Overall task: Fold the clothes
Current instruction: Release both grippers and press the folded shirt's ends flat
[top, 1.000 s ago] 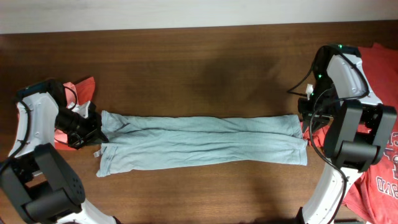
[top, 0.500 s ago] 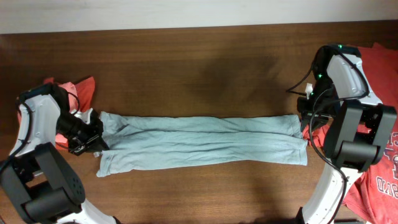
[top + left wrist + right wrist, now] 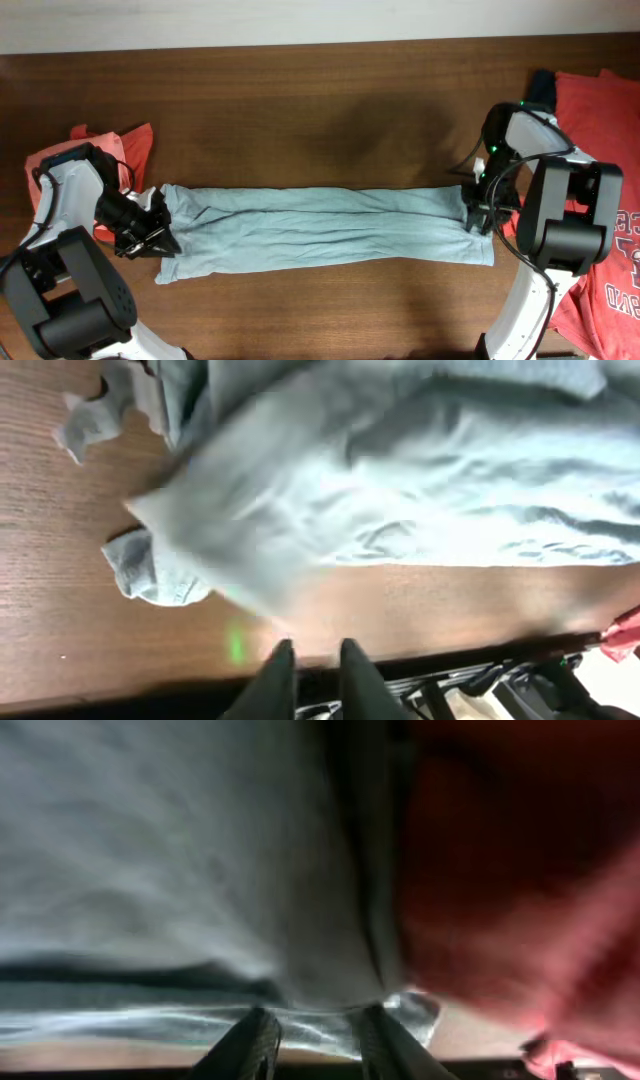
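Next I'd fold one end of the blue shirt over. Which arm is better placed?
Right, probably: the right gripper has the end of the pale blue shirt between its fingers; the left gripper sits over the other end.

A dark wooden table [image 3: 320, 90] carries a pale blue shirt [image 3: 330, 228] folded into a long strip across its middle, a coral shirt [image 3: 138, 148] crumpled at its left edge, and red shirts [image 3: 600, 110] and a navy shirt [image 3: 541, 85] at its right
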Available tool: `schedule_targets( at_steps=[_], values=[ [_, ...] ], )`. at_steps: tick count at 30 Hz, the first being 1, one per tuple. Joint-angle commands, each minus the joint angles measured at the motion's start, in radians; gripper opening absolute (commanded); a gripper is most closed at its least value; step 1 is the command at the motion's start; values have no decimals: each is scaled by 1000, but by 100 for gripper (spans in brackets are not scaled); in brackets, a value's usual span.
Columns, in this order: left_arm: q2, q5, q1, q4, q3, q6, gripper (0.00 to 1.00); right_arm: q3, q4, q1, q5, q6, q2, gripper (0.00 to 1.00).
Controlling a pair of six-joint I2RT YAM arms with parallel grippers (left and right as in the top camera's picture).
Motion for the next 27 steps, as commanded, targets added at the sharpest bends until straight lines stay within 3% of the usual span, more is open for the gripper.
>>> schedule_targets(
  at_steps=[1,4,14,20,23,25,27],
  values=[
    [-6,-7,2,21,-5,11,20,-37,24,5,-6,5,-14,34],
    [-6,-1,2,65,-5,0,25,-39,29,5,-6,5,-14,34],
    [-7,110,2,161,-2,24,24,-3,5,5,-35,8,-24,34],
    [-39,125,2,238,-2,24,24,53,14,3,-41,4,-150,36],
    [-61,128,-10,264,-2,24,24,54,48,-14,-45,4,-250,46],
    [-71,128,-22,265,-2,24,24,54,51,-38,-51,-5,-285,58],
    [-74,127,-37,265,-2,24,24,54,48,-63,-88,-53,-293,59]
  ],
)
